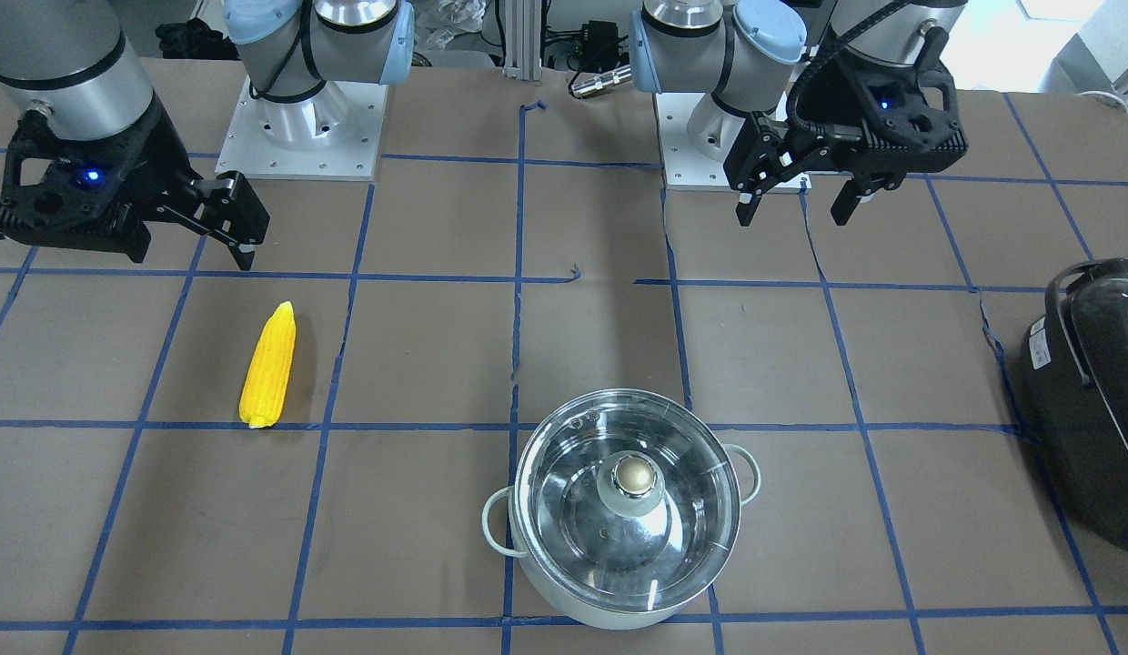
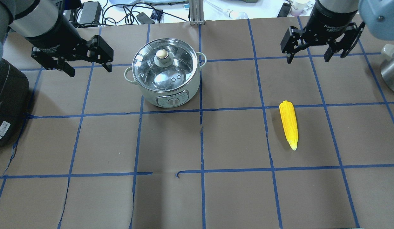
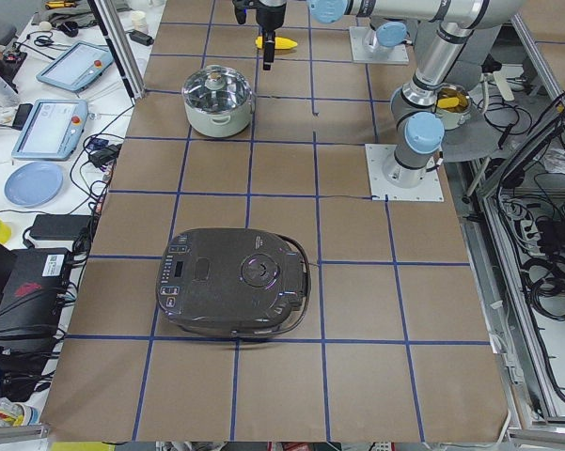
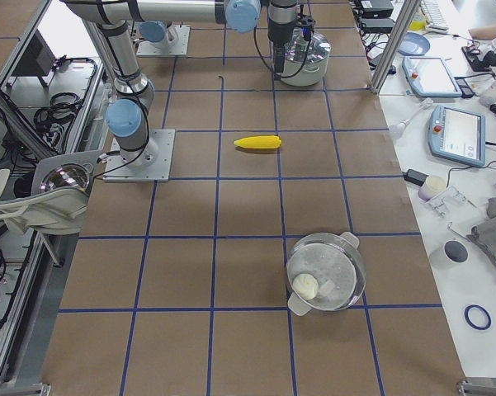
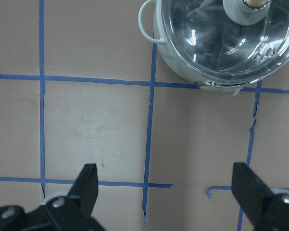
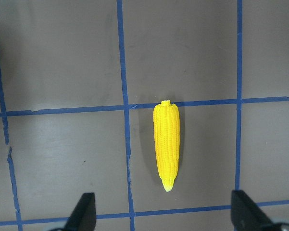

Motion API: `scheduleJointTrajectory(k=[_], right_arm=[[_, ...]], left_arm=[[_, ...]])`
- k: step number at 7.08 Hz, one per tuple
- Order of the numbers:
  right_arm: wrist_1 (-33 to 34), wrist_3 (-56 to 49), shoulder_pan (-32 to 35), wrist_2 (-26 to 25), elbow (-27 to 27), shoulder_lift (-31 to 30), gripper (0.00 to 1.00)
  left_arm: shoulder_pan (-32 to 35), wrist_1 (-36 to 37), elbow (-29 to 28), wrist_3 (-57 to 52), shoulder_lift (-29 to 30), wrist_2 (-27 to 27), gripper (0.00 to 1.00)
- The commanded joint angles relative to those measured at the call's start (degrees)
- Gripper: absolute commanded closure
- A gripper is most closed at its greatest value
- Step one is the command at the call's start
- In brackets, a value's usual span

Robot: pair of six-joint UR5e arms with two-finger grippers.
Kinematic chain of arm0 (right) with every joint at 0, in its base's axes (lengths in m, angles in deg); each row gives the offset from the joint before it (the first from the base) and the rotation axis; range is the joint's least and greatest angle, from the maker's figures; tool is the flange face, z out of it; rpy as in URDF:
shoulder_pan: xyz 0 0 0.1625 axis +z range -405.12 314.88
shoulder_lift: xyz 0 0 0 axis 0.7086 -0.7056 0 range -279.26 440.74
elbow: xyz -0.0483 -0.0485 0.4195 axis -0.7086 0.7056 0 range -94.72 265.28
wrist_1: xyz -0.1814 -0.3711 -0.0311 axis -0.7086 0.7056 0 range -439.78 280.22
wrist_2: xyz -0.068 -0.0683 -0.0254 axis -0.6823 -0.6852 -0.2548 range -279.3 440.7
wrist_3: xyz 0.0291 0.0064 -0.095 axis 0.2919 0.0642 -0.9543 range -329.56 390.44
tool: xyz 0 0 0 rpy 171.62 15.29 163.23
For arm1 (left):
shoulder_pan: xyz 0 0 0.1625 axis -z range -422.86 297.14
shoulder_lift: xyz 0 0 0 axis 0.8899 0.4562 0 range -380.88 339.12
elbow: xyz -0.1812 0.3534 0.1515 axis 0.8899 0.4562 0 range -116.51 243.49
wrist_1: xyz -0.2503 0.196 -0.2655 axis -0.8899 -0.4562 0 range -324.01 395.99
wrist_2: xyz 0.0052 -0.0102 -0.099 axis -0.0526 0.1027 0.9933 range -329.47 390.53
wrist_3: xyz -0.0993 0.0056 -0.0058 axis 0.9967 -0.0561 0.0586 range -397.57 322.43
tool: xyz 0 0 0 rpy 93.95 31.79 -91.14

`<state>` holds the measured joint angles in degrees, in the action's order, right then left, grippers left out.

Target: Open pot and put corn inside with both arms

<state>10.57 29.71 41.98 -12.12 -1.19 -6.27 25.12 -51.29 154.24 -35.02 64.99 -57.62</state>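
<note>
The pot stands at the table's far middle with its glass lid on and the knob up; it also shows in the front view and the left wrist view. The corn lies flat on the table at the right, also seen in the front view and the right wrist view. My left gripper hangs open and empty, left of the pot. My right gripper hangs open and empty above the table, beyond the corn.
A big dark grey-black appliance sits at the table's left end. A second steel pot stands at the right end. The arm bases are bolted along the robot's side. Blue tape lines grid the brown table.
</note>
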Motion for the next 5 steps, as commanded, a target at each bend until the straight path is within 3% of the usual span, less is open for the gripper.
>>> scheduleJointTrajectory(k=[1, 5], right_arm=[[0.61, -0.06, 0.17, 2.1, 0.08, 0.08, 0.0], [4.45, -0.94, 0.26, 3.17, -0.1, 0.43, 0.0]], left_arm=[[0.0, 0.0, 0.04, 0.0, 0.0, 0.0, 0.0], [0.35, 0.0, -0.57, 0.17, 1.75, 0.0, 0.0]])
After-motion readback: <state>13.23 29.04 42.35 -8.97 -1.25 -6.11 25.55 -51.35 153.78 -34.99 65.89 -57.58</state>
